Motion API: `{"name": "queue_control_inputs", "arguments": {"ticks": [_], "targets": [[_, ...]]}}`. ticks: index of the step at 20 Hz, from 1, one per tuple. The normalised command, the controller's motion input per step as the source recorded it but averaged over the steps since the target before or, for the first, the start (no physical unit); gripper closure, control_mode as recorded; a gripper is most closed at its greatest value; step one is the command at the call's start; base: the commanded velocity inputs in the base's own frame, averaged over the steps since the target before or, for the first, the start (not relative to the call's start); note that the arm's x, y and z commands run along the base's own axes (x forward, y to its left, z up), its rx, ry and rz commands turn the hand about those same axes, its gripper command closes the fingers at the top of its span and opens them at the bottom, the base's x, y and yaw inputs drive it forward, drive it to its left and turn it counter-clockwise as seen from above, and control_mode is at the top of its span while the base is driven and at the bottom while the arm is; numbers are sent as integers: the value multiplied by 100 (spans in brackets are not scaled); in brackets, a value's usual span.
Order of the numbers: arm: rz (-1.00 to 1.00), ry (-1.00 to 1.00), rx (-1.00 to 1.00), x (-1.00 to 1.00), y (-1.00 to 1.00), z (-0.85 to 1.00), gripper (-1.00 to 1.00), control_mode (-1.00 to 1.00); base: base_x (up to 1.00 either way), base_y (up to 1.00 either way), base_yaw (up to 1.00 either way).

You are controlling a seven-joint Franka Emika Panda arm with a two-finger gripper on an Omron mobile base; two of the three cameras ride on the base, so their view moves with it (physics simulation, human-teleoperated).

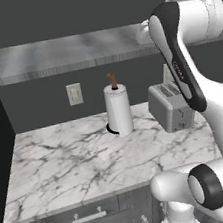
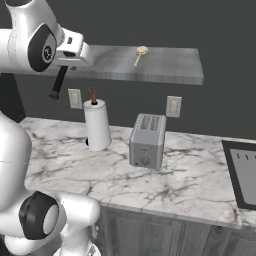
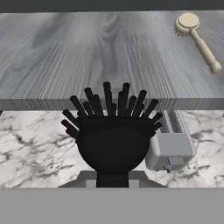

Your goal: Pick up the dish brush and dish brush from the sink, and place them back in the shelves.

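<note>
My gripper (image 2: 67, 64) hangs just before the front edge of the shelves (image 2: 150, 67), near the middle of their length, and is shut on a black dish brush (image 2: 57, 84) whose dark length slants down from the hand. Seen from the hand, the black dish brush (image 3: 111, 131) points its round bristled head at the shelves' (image 3: 87, 52) front edge, about level with the slab, with my gripper (image 3: 113, 180) shut on its handle. A second dish brush (image 2: 140, 54), pale wood with a round head, lies on the shelves toward the right (image 3: 197, 38). The sink (image 2: 241, 175) shows at the far right edge of the counter.
On the white marble counter (image 1: 80, 158) below stand a paper towel roll (image 1: 118, 110) and a grey toaster (image 2: 147, 140). Wall outlets (image 1: 74, 94) sit on the dark back wall. My own arm (image 1: 183, 67) fills the right of the left base view.
</note>
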Motion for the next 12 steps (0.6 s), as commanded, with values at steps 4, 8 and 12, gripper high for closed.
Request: {"name": "queue_control_inputs", "arguments": {"ticks": [4,8,12], "targets": [[0,0,0,56,0,0,100,-100,0,0,0],[0,0,0,61,0,0,100,-100,0,0,0],[0,0,0,61,0,0,100,-100,0,0,0]]}}
